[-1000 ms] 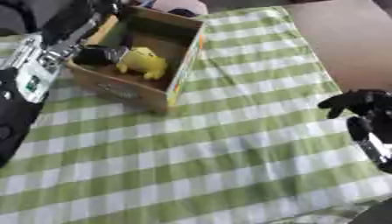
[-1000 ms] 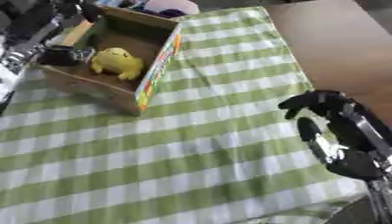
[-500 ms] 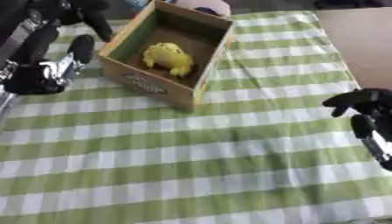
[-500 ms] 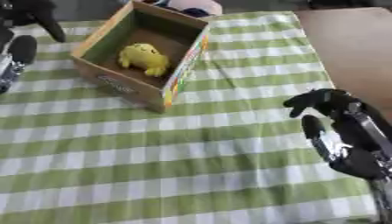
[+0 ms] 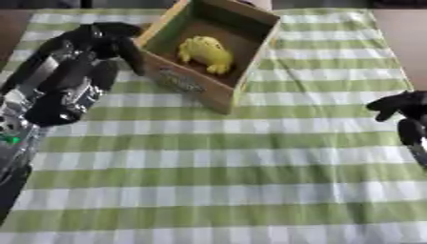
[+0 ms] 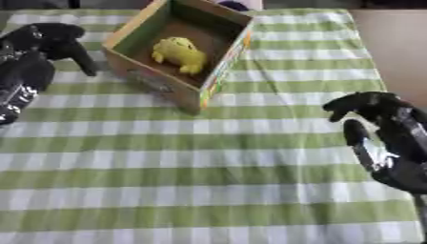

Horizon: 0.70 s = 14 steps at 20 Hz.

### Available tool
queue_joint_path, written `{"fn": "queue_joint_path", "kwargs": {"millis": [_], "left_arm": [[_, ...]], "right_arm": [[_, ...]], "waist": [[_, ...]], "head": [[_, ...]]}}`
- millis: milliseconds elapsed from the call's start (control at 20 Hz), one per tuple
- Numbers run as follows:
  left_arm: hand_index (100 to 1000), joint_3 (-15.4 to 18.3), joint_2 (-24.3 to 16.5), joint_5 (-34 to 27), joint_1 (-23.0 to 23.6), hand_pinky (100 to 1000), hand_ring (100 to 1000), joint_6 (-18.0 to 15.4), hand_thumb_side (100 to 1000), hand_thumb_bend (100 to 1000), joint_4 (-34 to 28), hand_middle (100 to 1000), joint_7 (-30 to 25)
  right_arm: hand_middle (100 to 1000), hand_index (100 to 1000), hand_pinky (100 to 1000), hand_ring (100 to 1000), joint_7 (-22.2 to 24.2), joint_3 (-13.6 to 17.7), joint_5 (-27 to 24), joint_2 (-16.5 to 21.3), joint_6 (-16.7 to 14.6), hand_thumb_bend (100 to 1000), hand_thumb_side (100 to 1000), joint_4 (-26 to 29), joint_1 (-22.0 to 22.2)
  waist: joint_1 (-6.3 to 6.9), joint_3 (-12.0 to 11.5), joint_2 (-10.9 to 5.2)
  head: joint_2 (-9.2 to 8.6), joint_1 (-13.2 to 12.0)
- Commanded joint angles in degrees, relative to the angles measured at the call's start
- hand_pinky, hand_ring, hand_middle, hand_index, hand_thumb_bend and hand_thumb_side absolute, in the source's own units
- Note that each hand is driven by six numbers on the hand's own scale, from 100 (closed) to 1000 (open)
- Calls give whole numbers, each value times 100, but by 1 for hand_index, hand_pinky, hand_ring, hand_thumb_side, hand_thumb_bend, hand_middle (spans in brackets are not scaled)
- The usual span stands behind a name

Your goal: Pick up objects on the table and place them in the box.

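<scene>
1. In the left eye view I see my left hand (image 5: 79,57) whole, fingers relaxed and holding nothing, just beside the box's (image 5: 196,90) left wall; the right eye view cuts it at the frame edge.
2. The right eye view shows more of my right hand (image 6: 375,124), fingers loosely curled over bare cloth, holding nothing.
3. The yellow toy (image 5: 204,52) lies inside the box.
4. The box stands near the far edge of the checked tablecloth (image 6: 208,190); I have open cloth between both hands and toward the near edge.
</scene>
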State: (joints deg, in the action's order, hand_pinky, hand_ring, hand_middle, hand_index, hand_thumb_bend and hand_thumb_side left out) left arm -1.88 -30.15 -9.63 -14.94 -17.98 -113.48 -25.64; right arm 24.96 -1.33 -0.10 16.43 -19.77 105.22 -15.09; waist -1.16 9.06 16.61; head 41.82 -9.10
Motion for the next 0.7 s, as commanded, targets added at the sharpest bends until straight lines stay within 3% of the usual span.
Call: {"fn": "queue_joint_path", "kwargs": {"millis": [50,700], "left_arm": [[881,22,144,-47,62,631,574,10,702,100,-111,576,-283],[887,-128,662,359,404,628,573,191,786,100,-111,576,-768]], "right_arm": [[536,749,782,733,-46,76,26,39,6,100,529,45,-23],[535,749,782,732,-65,102,40,17,24,100,529,34,-28]], "waist": [[6,-13,-107],[40,-43,-142]], "head": [[90,-1],[217,72]]}}
